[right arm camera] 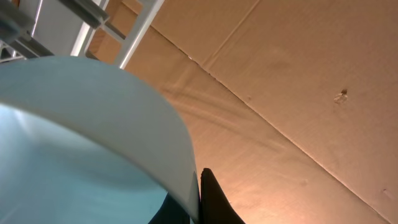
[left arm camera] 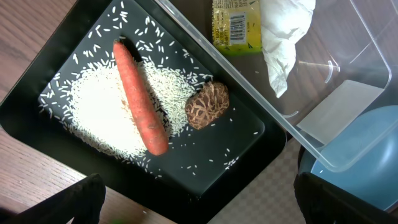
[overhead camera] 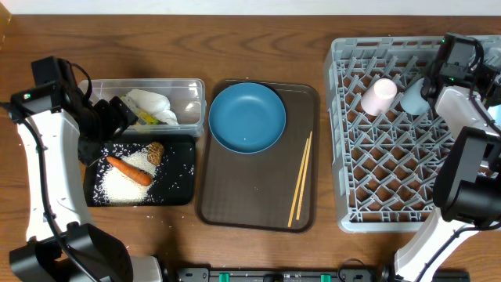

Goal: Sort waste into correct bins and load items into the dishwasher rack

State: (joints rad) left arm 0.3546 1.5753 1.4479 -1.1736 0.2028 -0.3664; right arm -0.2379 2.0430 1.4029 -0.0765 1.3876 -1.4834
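Light-blue cup (right arm camera: 93, 137) fills the right wrist view. Right pincer (right arm camera: 194, 208) is clenched on its rim wall, apparently one finger either side. Overhead puts the cup over the right side of the dishwasher rack (overhead camera: 391, 196), away from the pink cup (overhead camera: 379, 95) among the pegs. Cup judged light, stiff and smooth-walled, so a rim pinch could slip or swing. Best seated low between pegs before release.

Left pincer (left arm camera: 199, 208) is released, jaws wide, hovering over the black tray (left arm camera: 37, 124) that holds the carrot (left arm camera: 140, 99), brown lump (left arm camera: 207, 106) and rice (left arm camera: 93, 106). Napkin (left arm camera: 280, 37) and wrapper (left arm camera: 235, 25) sit in the clear tub (left arm camera: 348, 93).

Not yet loaded, both on the brown serving tray (overhead camera: 235, 196):
- Blue plate (overhead camera: 246, 116): likely heavier, rigid, slick. Take it at the rim.
- Chopsticks (overhead camera: 300, 178): thin, light, prone to roll. Pinch both mid-length.
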